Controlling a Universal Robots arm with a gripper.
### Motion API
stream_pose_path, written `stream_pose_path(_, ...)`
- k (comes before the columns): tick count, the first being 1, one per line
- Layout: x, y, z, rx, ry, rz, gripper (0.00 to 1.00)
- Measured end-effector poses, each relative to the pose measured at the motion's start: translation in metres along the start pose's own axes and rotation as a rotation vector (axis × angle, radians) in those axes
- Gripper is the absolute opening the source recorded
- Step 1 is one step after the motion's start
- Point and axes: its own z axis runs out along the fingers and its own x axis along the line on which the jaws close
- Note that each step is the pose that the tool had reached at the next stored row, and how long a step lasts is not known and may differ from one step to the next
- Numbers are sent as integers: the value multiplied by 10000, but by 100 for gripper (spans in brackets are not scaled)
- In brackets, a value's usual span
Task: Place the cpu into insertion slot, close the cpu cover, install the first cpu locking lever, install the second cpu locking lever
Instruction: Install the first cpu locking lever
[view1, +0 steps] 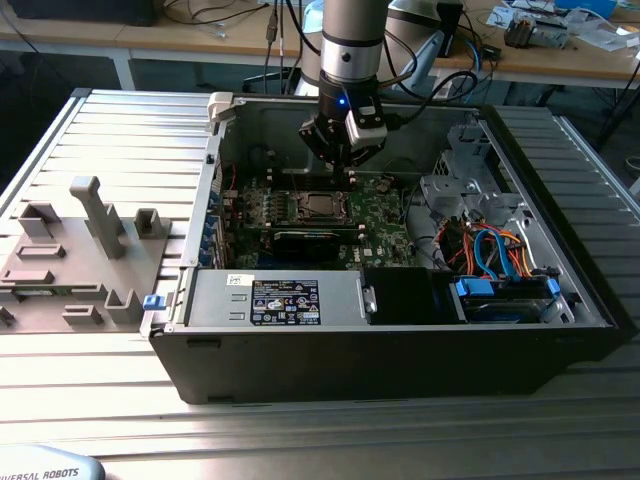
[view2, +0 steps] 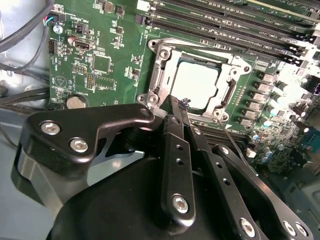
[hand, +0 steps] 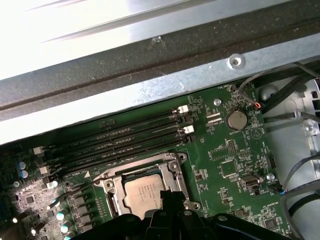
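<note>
The cpu (view2: 196, 82) (hand: 141, 192), a dull silver square, lies in the insertion slot (view1: 318, 207) on the green motherboard (view2: 107, 65). The cpu cover (view2: 162, 70) (hand: 172, 167), a silver-grey frame, lies flat around the chip. My gripper (view2: 178, 103) (view1: 347, 172) hovers at the socket's edge near one corner, its black fingers (hand: 170, 200) pressed together and shut. A thin wire locking lever (view2: 234, 142) (hand: 75, 190) sticks out from a socket corner beside the fingers. Whether the fingertips touch a lever I cannot tell.
The board sits deep in an open black computer case (view1: 400, 350). Long black memory slots (hand: 125, 140) run beside the socket. A power supply (view1: 280, 300), cable bundles (view1: 490, 250) and a grey fixture plate (view1: 80, 250) on the exterior view's left surround the work area.
</note>
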Motion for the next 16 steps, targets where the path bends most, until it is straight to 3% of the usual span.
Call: stream_pose_path(16, 0, 0, 0, -10, -8, -275, 11)
